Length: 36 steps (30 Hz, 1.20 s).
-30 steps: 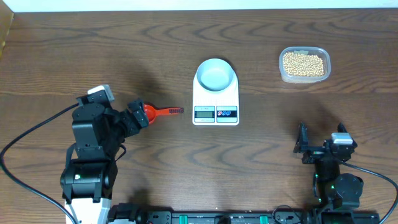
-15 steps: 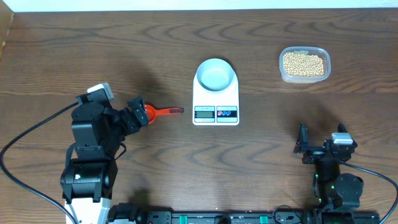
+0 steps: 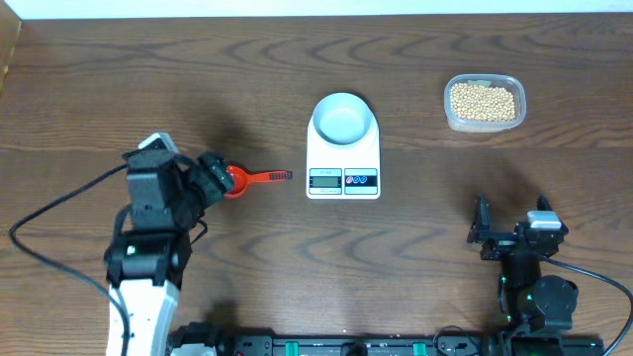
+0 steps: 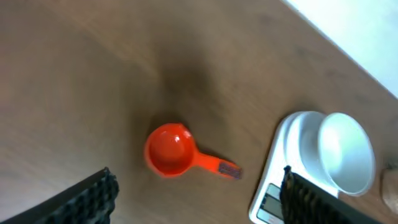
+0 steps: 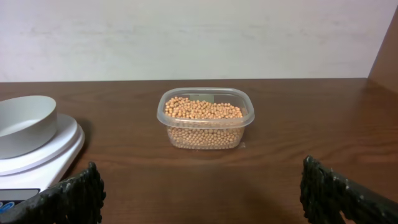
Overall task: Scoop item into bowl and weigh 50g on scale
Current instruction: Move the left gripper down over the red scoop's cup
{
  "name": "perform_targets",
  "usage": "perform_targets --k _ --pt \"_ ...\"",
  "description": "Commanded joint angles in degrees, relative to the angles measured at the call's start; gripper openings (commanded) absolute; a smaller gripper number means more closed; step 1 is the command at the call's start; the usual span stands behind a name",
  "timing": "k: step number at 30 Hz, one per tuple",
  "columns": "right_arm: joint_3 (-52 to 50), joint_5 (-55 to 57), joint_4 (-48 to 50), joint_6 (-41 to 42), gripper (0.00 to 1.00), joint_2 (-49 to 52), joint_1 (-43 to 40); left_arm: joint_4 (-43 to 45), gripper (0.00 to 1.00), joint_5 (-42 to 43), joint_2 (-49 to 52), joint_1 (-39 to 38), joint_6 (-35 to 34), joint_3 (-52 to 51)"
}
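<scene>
Beans [image 3: 482, 102] all sit in the clear tub [image 3: 447, 109] at the far right of the table [image 3: 148, 79]; none in the bowl [image 3: 343, 120] yet.

Overhead: bowl is centred on the scale [image 3: 343, 158], ready to weigh. Red scoop [image 3: 237, 179] lies flat between the left gripper [image 3: 218, 176] and the scale, handle toward the scale. Gripper sits right at the cup end, which looks like a line-up for a pick. Contact cannot be told from here. Right gripper [image 3: 482, 220] is parked near the table's front edge, well apart from the tub, and looks idle. Display [image 3: 325, 179] is too small to read.

Left wrist: jaws spread wide, nothing between them; scoop lies ahead on the wood, cup empty. Picture is blurred and the handle tip is unclear. Scale is cut off at the bottom edge.

Right wrist: jaws released, one finger at each lower corner. Tub stands straight ahead, lid off and heaped with beans. Bowl and scale are cropped at the left, so the bowl's inside is only partly visible from this angle.
</scene>
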Motion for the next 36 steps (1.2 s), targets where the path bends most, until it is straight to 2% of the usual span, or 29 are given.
perform_targets --k 1,7,12,23,30,32,34,36 --pt "-0.1 0.2 -0.3 -0.7 0.99 -0.3 -0.3 -0.3 0.82 -2.7 4.6 -0.1 -7.7 1.0" --pt "-0.1 0.2 -0.3 -0.7 0.99 -0.3 -0.3 -0.7 0.78 -2.9 11.2 -0.1 -14.9 1.0" --pt "-0.1 0.2 -0.3 -0.7 0.99 -0.3 -0.3 -1.3 0.76 -6.6 16.0 -0.1 -21.9 1.0" --pt "-0.1 0.2 -0.3 -0.7 0.99 -0.3 -0.3 2.2 0.73 -6.3 28.2 -0.2 -29.5 1.0" --pt "-0.1 0.2 -0.3 -0.7 0.99 -0.3 -0.3 5.4 0.63 -2.8 33.5 -0.3 -32.8 1.0" --pt "-0.1 0.2 -0.3 -0.7 0.99 -0.3 -0.3 6.5 0.62 -2.5 34.9 -0.7 -34.3 1.0" --pt "-0.1 0.2 -0.3 -0.7 0.99 -0.3 -0.3 6.9 0.62 -2.6 36.1 -1.4 -38.6 1.0" --pt "-0.1 0.2 -0.3 -0.7 0.99 -0.3 -0.3 6.9 0.6 -2.6 36.7 -1.5 -39.4 1.0"
